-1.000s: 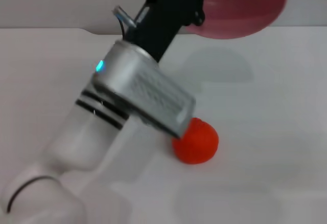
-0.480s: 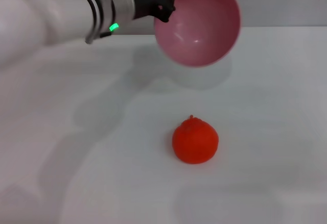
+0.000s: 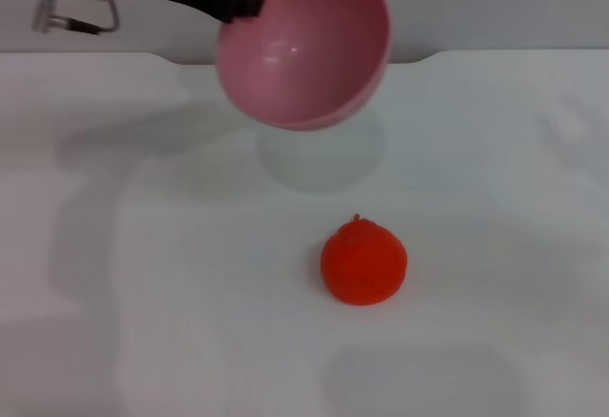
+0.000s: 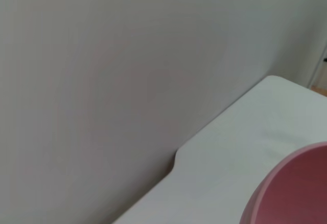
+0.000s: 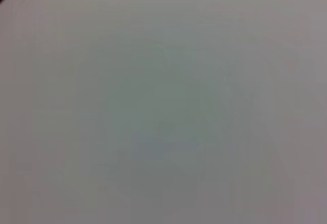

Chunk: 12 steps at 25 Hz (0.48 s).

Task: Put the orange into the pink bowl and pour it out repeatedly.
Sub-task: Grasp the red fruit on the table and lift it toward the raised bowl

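The orange point(image 3: 363, 262) rests stem-up on the white table point(image 3: 504, 198), near the middle of the head view. Above and behind it hangs the pink bowl point(image 3: 304, 44), tilted with its empty hollow facing me, clear of the table. My left gripper point(image 3: 245, 3) is shut on the bowl's rim at its upper left, the arm reaching in from the top left. A piece of the pink bowl point(image 4: 294, 191) shows in the left wrist view. My right gripper is out of view.
The table's back edge point(image 3: 495, 52) meets a plain wall point(image 4: 102, 81). The bowl's shadow point(image 3: 319, 155) falls on the table behind the orange. The right wrist view holds only a blank grey surface.
The left arm swung down and away to the left, off the orange, carrying the bowl leftward and tilting it. The orange has stayed in place.
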Motion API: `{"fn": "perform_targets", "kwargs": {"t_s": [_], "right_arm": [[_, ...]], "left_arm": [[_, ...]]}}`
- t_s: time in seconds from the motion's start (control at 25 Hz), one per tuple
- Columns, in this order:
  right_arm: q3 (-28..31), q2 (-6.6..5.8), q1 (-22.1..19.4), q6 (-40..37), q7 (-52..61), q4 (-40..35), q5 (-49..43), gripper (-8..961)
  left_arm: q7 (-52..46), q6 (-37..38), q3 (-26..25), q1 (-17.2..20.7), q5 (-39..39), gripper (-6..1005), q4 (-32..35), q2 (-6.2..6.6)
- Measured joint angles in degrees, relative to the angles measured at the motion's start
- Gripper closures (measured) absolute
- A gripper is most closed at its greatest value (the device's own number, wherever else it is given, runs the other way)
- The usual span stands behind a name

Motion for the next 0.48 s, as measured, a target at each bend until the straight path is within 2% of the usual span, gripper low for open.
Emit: {"fn": "perform_targets", "kwargs": {"t_s": [0.08, 0.16, 0.32, 0.48], "right_arm": [[1.80, -1.66, 0.18, 2.93, 8.05, -4.29, -11.03, 308], [5.52, -2.33, 0.66, 5.21, 17.28, -9.52, -24.05, 308], [13.15, -2.74, 4.00, 5.71, 39.00, -20.25, -55.04, 308], [14.66, -2.92, 10.24, 0.50, 55.69, -29.07, -79.84, 308]], "left_arm": [[-0.49, 2.75, -2.45, 0.13, 0.23, 947, 0.39, 0.99], [-0.74, 4.11, -3.89, 0.56, 0.53, 946, 0.66, 1.57], [-0.98, 4.41, -4.29, 1.13, 1.48, 945, 0.51, 1.80], [-1.06, 4.29, -4.24, 1.60, 2.14, 944, 0.23, 1.62]]}}
